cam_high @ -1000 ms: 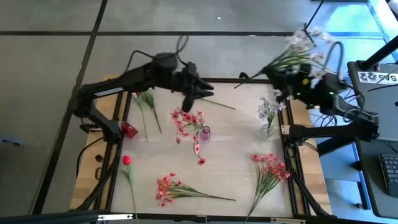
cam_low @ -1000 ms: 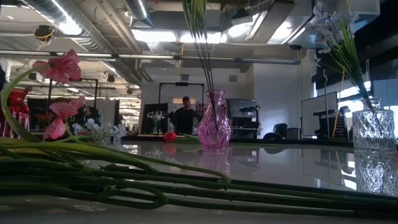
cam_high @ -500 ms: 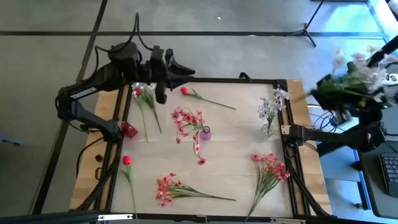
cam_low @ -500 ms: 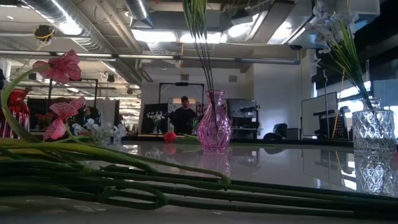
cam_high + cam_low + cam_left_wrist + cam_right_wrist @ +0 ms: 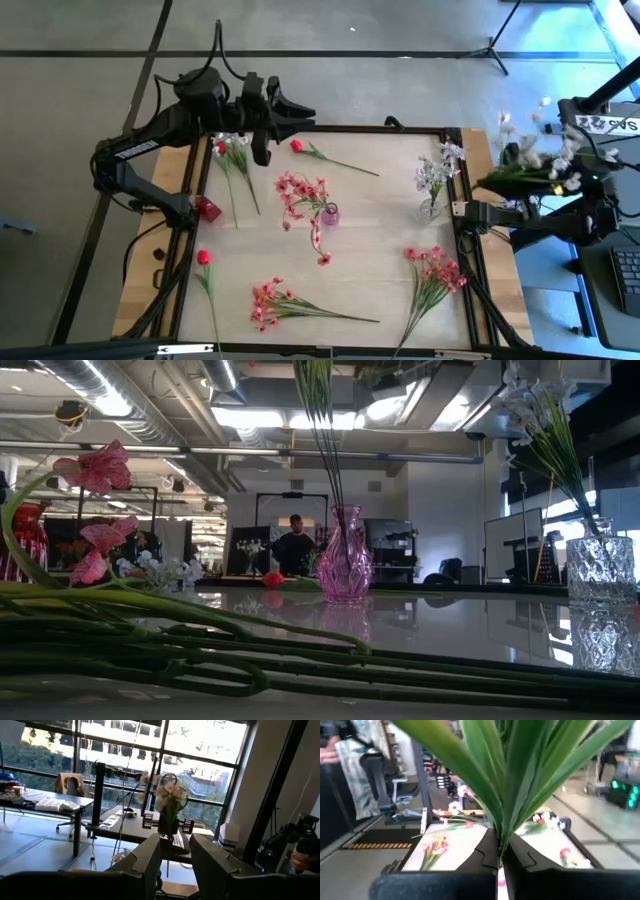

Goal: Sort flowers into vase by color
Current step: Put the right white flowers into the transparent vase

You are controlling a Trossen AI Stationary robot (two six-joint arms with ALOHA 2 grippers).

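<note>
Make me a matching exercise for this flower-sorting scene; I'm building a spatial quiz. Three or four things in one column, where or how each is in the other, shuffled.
Things:
1. right tool
2. purple vase
3. clear vase
4. single red bud

Places or states:
A. lying near the table's left edge
B. standing near the table's middle with pink flowers in it
C. off the table's right side, shut on a white spray
D. standing near the table's right edge with white flowers in it

Pairs: 1-C, 2-B, 3-D, 4-A
</note>
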